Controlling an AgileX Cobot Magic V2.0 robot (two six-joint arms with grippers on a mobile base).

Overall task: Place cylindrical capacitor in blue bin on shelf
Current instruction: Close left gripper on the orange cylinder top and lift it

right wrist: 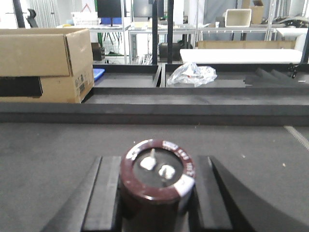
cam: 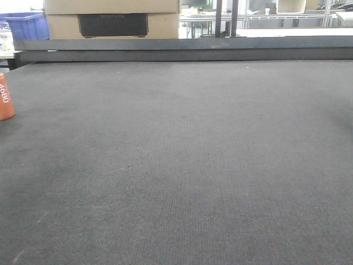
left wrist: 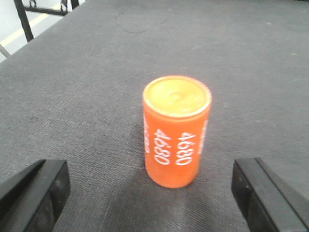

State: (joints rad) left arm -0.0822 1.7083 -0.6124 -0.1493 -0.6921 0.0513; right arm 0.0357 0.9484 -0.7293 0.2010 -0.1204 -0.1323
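- The cylindrical capacitor (left wrist: 176, 133) stands upright on the dark grey mat (cam: 193, 165), with its flat yellow-orange top up and its long axis vertical. The "4680" print runs along its side.
- The left gripper (left wrist: 149, 191) is spread wide. One black finger (left wrist: 38, 188) sits on each side of the capacitor, both well clear of it and touching nothing. The capacitor is slightly ahead of the fingertips, roughly centred in the gap.
- Because the axis is vertical, the fingers would close across the round wall. In my judgement a short advance and then a squeeze is all the grasp needs.
- In the front view the capacitor (cam: 5, 96) sits at the far left edge, on the left arm's side, so that arm is clearly the nearer one.
- The right gripper (right wrist: 157, 193) is clamped on a different item, a dark maroon cylinder (right wrist: 157, 169) with two metal terminals on top.
- Behind the capacitor, beyond the mat's far edge, there is a blue bin (cam: 25, 25) beside a cardboard box (cam: 110, 16). I cannot tell whether that bin sits on the shelf.
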